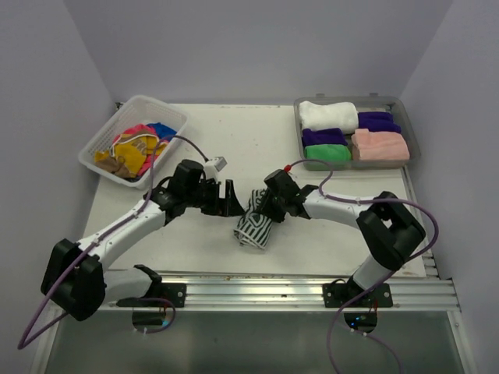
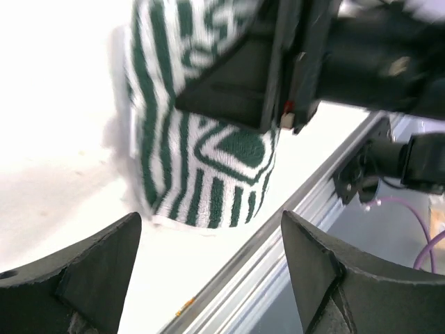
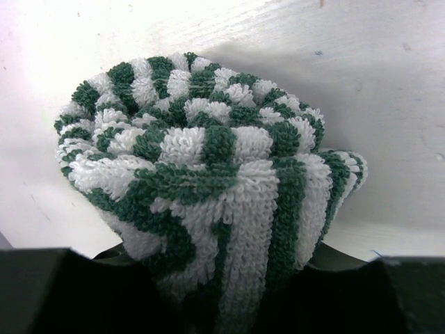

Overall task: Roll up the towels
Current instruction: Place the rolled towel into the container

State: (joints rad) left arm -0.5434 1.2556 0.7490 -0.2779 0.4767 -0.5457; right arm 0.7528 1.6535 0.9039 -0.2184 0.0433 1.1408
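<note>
A rolled green-and-white striped towel (image 1: 255, 226) lies at the middle of the table near the front. My right gripper (image 1: 263, 207) is shut on its far end; in the right wrist view the roll (image 3: 208, 160) fills the space between the fingers of the right gripper (image 3: 222, 278). My left gripper (image 1: 229, 201) stands open just left of the roll, not touching it. In the left wrist view the roll (image 2: 201, 174) lies beyond the spread fingers of the left gripper (image 2: 208, 223), with the right gripper's black body (image 2: 278, 69) clamped over it.
A white lattice basket (image 1: 93, 152) at the back left holds loose yellow, pink and blue towels (image 1: 136, 148). A grey tray (image 1: 413, 148) at the back right holds rolled white, purple, green and pink towels (image 1: 380, 145). A metal rail (image 1: 296, 284) runs along the front edge.
</note>
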